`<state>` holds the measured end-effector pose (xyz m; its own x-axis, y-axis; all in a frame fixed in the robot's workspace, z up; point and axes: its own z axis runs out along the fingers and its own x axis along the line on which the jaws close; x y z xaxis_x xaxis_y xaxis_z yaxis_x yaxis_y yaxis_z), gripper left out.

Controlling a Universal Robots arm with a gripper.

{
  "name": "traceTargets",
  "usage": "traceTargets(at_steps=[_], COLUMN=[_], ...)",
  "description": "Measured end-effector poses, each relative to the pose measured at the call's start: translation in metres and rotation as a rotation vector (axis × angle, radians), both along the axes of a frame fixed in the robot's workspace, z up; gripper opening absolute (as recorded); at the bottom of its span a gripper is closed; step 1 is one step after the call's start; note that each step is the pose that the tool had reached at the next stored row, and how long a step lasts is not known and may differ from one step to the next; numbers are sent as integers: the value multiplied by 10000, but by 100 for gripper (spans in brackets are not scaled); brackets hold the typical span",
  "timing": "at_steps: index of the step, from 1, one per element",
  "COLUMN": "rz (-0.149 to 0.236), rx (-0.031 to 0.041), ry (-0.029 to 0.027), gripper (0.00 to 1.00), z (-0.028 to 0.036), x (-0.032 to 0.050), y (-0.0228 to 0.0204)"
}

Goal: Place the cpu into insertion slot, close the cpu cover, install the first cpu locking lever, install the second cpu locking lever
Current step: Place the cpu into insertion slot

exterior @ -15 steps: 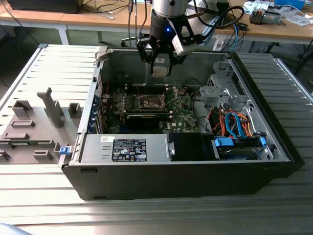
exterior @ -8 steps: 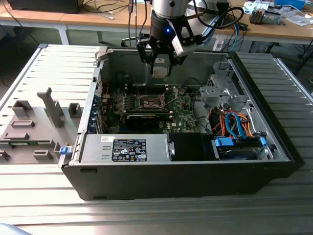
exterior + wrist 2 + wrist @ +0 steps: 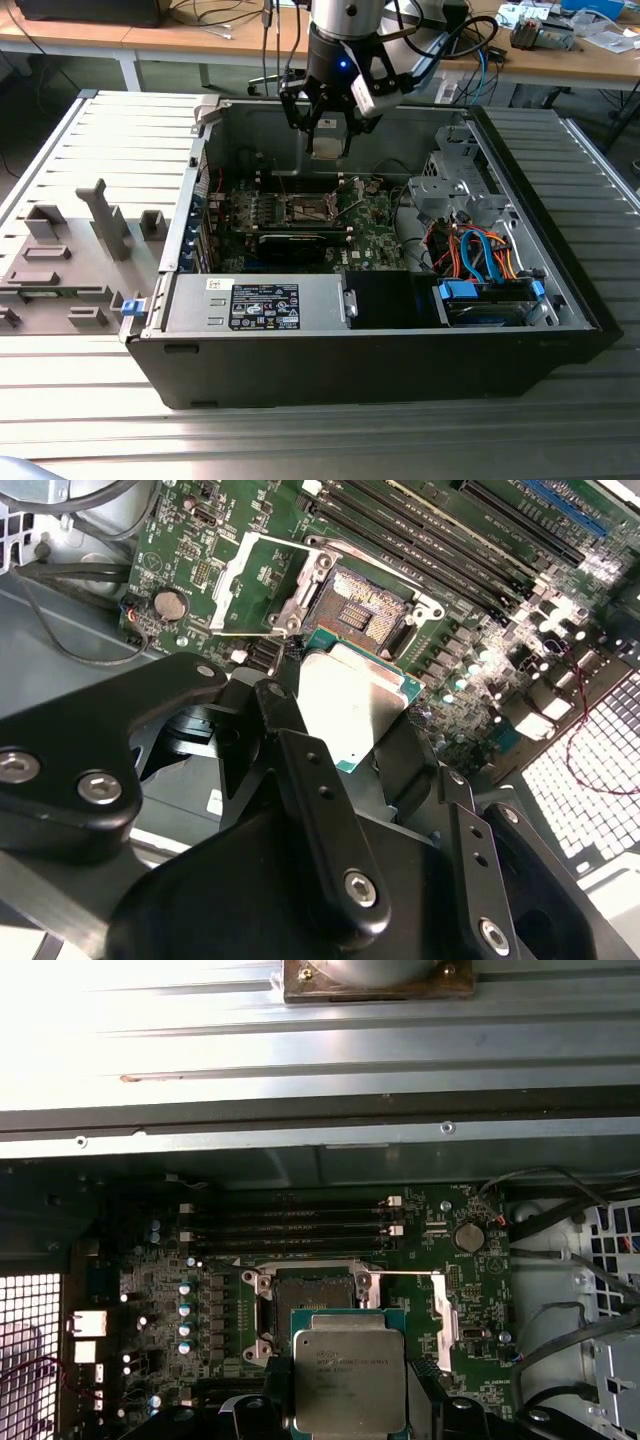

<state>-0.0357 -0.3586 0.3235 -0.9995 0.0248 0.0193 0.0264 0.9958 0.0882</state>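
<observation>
My gripper point(image 3: 328, 128) hangs above the open computer case, shut on the cpu point(image 3: 355, 705), a flat square chip with a silvery top and a green edge. Black fingers point(image 3: 300, 755) press on two of its sides. In the first wrist view the cpu point(image 3: 350, 1380) sits just short of the insertion slot point(image 3: 305, 1295), a dark square socket with a metal rim on the green board. The insertion slot point(image 3: 365, 610) is bare. The cpu cover point(image 3: 228, 580) is swung open beside it, a thin silvery frame, with its rim point(image 3: 445, 1315) standing off the socket's side.
Long black memory slots point(image 3: 290, 1222) run beside the socket. A coin cell point(image 3: 470, 1236) and loose cables point(image 3: 560, 1210) lie near the cover. In the case point(image 3: 560, 290), blue and orange cables point(image 3: 480, 255) fill the exterior view's right. A grey fixture point(image 3: 70, 260) stands outside, left.
</observation>
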Motion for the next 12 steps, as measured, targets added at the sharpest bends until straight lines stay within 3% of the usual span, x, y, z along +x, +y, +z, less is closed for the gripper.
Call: traceTargets(at_steps=[12], rz=[0], rx=[-1], ry=[0], gripper=[54], z=[-24], x=[0], y=[0])
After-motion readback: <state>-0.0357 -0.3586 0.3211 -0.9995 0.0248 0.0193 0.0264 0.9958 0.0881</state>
